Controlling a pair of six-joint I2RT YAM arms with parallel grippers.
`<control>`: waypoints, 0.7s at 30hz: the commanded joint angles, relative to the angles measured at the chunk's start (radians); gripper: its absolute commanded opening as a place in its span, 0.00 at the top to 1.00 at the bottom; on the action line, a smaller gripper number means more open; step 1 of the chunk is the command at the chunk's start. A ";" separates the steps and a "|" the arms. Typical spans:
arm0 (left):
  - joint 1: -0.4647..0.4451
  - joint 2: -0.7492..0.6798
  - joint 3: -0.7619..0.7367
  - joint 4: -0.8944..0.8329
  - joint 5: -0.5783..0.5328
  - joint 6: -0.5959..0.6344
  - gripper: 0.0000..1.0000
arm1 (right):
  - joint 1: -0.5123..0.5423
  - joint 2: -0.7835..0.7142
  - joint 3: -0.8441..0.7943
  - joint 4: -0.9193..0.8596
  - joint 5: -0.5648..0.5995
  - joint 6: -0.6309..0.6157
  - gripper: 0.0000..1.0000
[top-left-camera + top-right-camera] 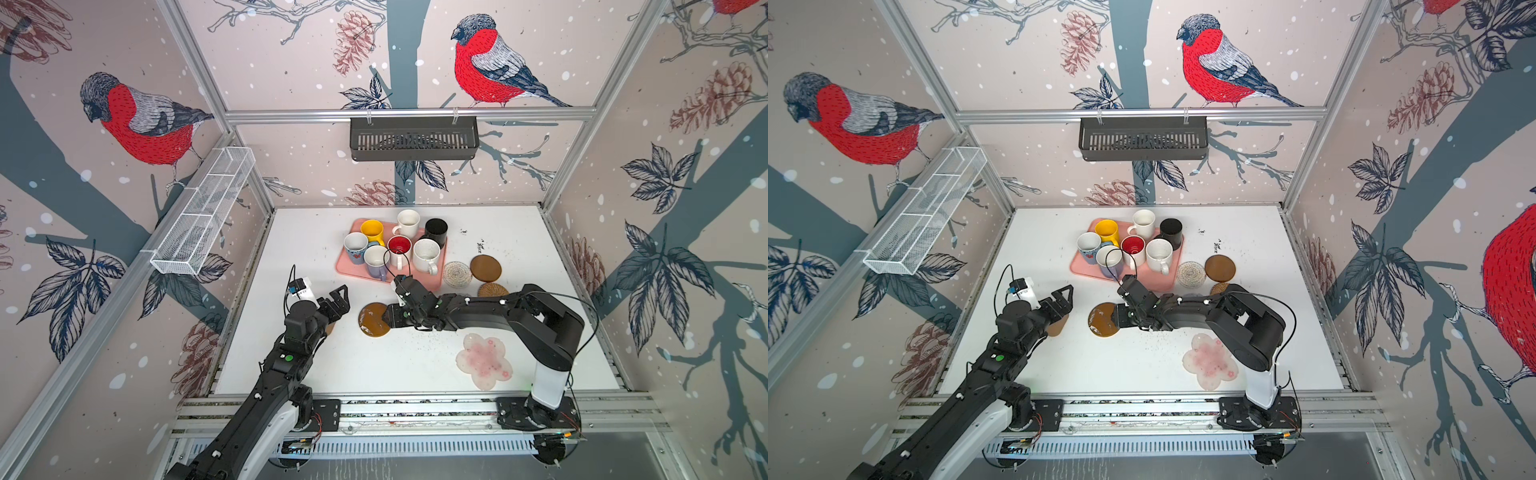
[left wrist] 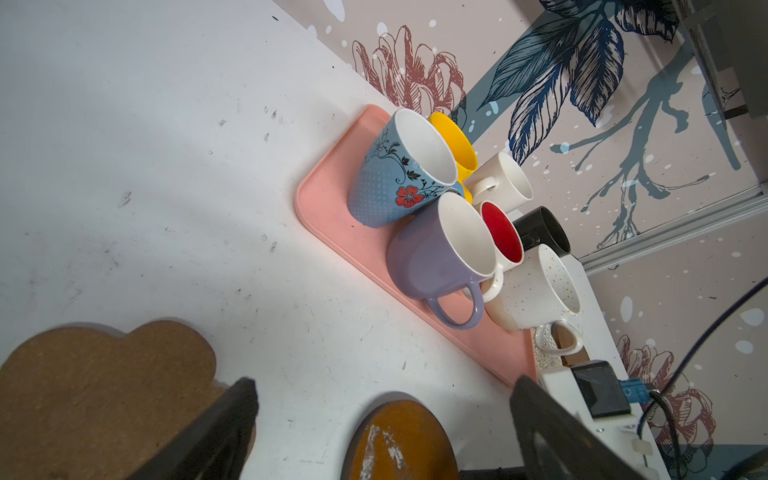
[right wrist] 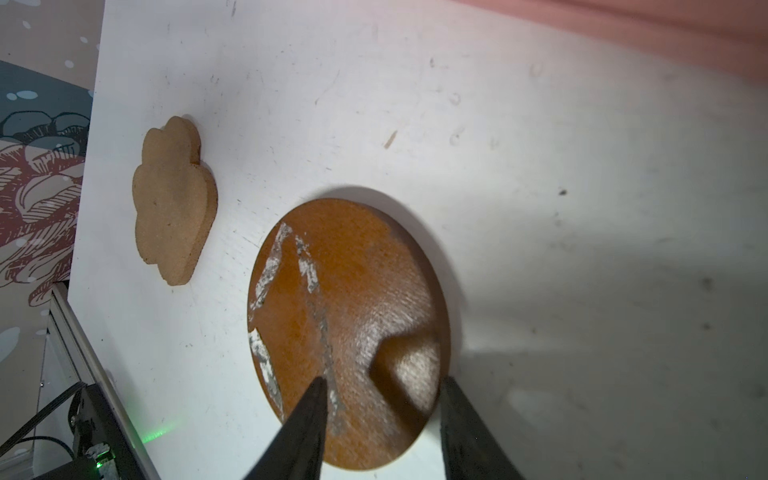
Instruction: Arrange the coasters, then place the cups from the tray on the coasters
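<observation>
Right claw [image 1: 388, 321] first: it's reached across toward the left with its jaws partway apart and nothing pinched between them. The tips sit over the right edge of a glossy brown disc [image 1: 370, 322] lying left of centre. In the right wrist view the fingers [image 3: 311, 415] cover part of that disc, so I can't tell if they're pressing on it. Left claw [image 2: 382, 382] is spread wide, holding nothing, aimed toward the tray.

Big to small: the white table [image 1: 316, 232], then the pink tray [image 1: 345, 268] at far centre. Its long axis runs roughly left-right with the right end a bit nearer, and the right arm passes close by its near-right corner. All seven cups [image 1: 400, 245] stand upright on it, packed tight. The lavender mug [image 2: 436, 257] and speckled mug [image 2: 536, 286] point their handles at the near edge. The flower coaster [image 1: 484, 359] lies flat at front right, just beside the right arm. The rope coaster [image 1: 456, 273] and a second brown disc [image 1: 485, 268] sit just right of the tray. The rattan coaster [image 1: 492, 289] is half under the right arm. The tan lobed coaster [image 1: 1057, 328] is mostly hidden under the left claw in the top left view.
</observation>
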 commanded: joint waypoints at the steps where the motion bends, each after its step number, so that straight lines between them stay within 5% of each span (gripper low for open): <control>1: 0.001 -0.004 -0.001 0.029 -0.010 0.012 0.05 | 0.008 0.013 0.018 0.010 -0.016 0.008 0.56; 21: 0.000 -0.022 -0.005 0.020 -0.005 0.012 0.05 | 0.050 0.073 0.106 0.010 -0.041 0.039 0.57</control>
